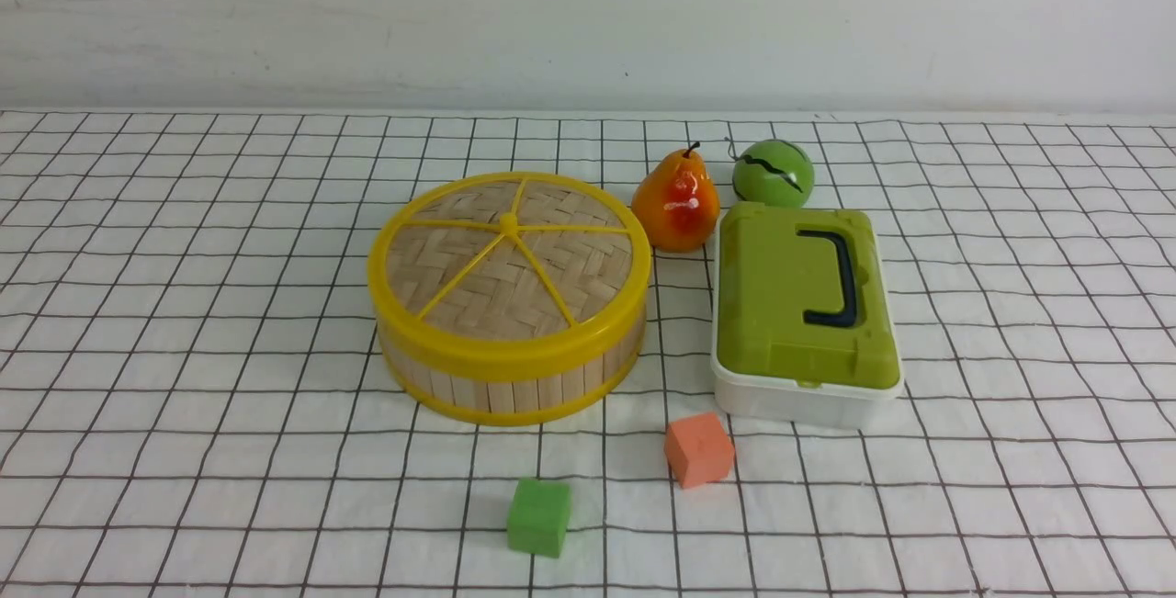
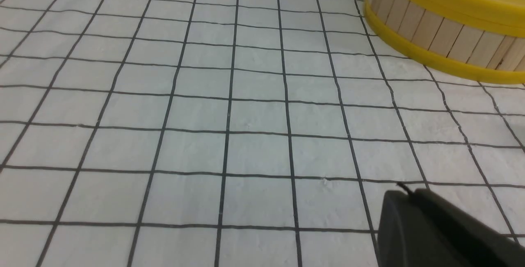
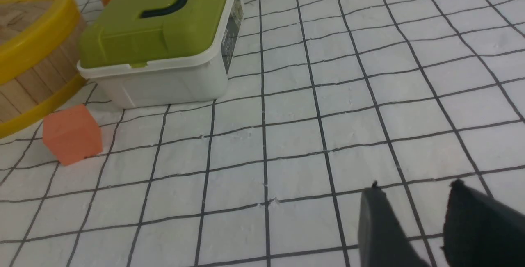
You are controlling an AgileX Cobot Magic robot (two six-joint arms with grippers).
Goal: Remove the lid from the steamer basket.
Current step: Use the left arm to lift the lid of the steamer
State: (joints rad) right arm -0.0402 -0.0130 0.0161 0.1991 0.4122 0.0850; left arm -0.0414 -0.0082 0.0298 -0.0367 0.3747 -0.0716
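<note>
The round steamer basket (image 1: 511, 376) of bamboo slats with yellow rims stands mid-table. The lid (image 1: 508, 256), woven bamboo with a yellow rim and yellow spokes, sits flat on top of it. The basket also shows in the left wrist view (image 2: 443, 33) and in the right wrist view (image 3: 28, 74). Neither arm shows in the front view. My left gripper (image 2: 404, 191) is shut and empty over bare cloth, well short of the basket. My right gripper (image 3: 414, 187) is open and empty over bare cloth, away from the box and the basket.
A white box with a green lid and dark handle (image 1: 804, 304) stands right of the basket. A pear (image 1: 677, 203) and a green ball (image 1: 773, 173) lie behind. An orange cube (image 1: 699, 449) and a green cube (image 1: 538, 515) lie in front. A checked cloth (image 1: 184, 350) covers the table.
</note>
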